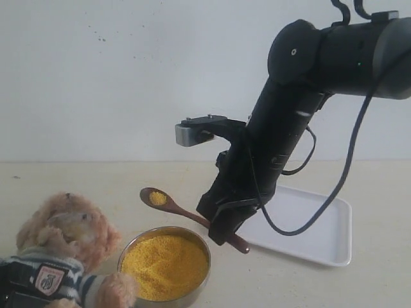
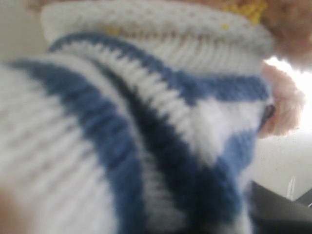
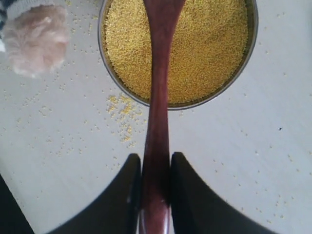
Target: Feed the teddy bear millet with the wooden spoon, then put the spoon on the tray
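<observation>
The teddy bear (image 1: 64, 237) sits at the front left in its striped shirt, facing the metal bowl (image 1: 128, 247) of yellow millet (image 1: 165, 263). My right gripper (image 1: 226, 232) is shut on the handle end of the wooden spoon (image 1: 186, 213). The spoon's bowl holds a little millet, raised behind the metal bowl and pointing toward the bear. In the right wrist view the spoon (image 3: 158, 97) runs out from my right gripper (image 3: 156, 163) over the millet (image 3: 204, 44). The bear's shirt (image 2: 146, 122) fills the left wrist view, hiding the left jaws. The white tray (image 1: 314, 231) lies behind the right arm.
Loose millet grains (image 3: 122, 112) are scattered on the table beside the bowl rim (image 3: 250, 48). One fluffy bear paw (image 3: 35, 39) rests just beside the bowl. A plain wall stands behind the table.
</observation>
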### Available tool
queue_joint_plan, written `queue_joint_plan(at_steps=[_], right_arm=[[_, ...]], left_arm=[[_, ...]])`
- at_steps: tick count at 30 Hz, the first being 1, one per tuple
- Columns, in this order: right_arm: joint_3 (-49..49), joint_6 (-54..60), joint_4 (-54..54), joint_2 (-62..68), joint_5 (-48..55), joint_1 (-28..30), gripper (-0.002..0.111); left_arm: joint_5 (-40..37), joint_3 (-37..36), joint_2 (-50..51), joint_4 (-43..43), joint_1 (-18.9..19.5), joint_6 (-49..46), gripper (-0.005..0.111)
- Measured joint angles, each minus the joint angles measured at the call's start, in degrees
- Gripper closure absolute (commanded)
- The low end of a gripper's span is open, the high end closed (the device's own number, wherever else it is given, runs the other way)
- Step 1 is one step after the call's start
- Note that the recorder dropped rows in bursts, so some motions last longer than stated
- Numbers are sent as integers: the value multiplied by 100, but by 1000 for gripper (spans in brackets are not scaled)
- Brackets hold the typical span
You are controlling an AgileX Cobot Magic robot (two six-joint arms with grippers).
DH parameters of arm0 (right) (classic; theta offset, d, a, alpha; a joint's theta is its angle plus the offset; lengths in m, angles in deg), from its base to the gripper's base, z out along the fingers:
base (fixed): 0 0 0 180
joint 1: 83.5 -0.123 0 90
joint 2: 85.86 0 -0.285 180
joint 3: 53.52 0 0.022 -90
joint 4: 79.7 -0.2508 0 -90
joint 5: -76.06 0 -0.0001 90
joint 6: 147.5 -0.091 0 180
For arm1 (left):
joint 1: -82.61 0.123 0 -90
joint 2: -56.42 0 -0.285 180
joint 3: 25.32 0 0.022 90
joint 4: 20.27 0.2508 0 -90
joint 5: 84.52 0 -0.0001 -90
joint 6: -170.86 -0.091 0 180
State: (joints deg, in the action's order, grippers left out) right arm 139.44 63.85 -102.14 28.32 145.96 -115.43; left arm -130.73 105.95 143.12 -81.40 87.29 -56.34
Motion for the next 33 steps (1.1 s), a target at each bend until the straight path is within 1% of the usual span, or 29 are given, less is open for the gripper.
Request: queue_joint_plan(at_steps=[3,10,13,17,26,33], right_arm=[[0,-12,26,-93,0,-9,108],[0,-202,110,-278,0,-70,108],[0,-227,469,-299,0,-328,108],[-7,-396,1399,-299,0,-712,108],[-12,-422,1982,-371,-51,-1609,108],[-12,-722,2118,-371,-647,-1722,108]], left_arm=[[-83,-173,0,0,0,95,103],[-27,-196,0,0,0,104,103],[22,-223,0,-14,0,104,103],[43,-223,0,-14,0,104,103],[43,-223,0,-14,0,104,103],[43,-223,0,-14,0,104,103]])
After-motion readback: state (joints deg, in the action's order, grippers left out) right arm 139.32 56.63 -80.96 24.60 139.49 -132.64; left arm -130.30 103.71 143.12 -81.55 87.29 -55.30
